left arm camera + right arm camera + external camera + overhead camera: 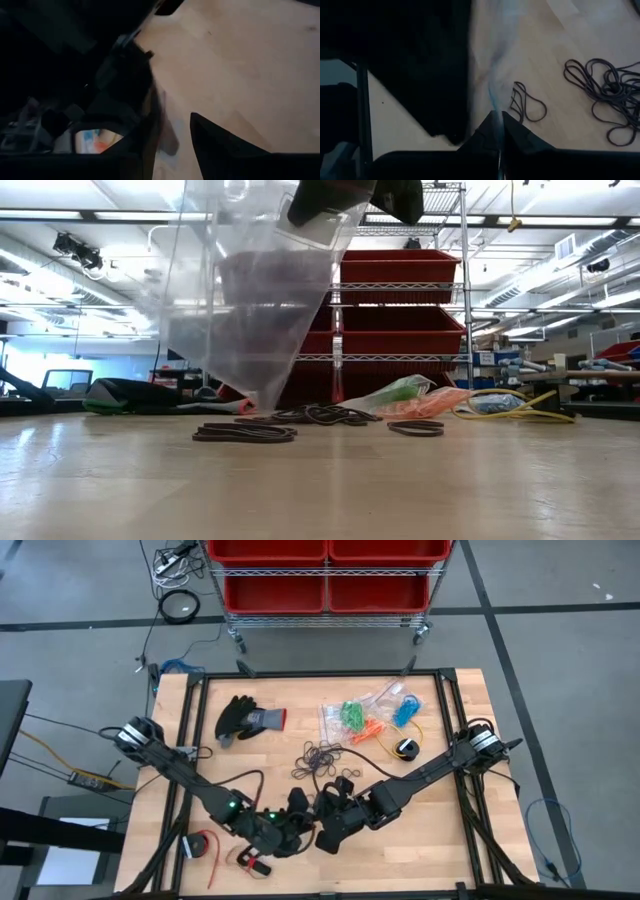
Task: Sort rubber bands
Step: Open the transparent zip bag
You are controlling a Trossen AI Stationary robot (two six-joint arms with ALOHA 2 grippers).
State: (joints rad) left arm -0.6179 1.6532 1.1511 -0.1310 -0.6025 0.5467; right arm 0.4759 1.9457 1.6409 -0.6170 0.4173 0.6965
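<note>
While both arms meet near the counter's (440, 840) front edge, I see my left gripper (290, 830) with fingers parted beside a clear plastic bag (240, 300). My right gripper's (499, 131) fingers are clenched on that bag's edge. Loose black rubber bands (322, 757) lie mid-counter; bagged green, orange and blue ones (365, 715) sit toward the back edge.

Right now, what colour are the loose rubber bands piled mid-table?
Black; the loose rubber bands show best in the high view.
</note>
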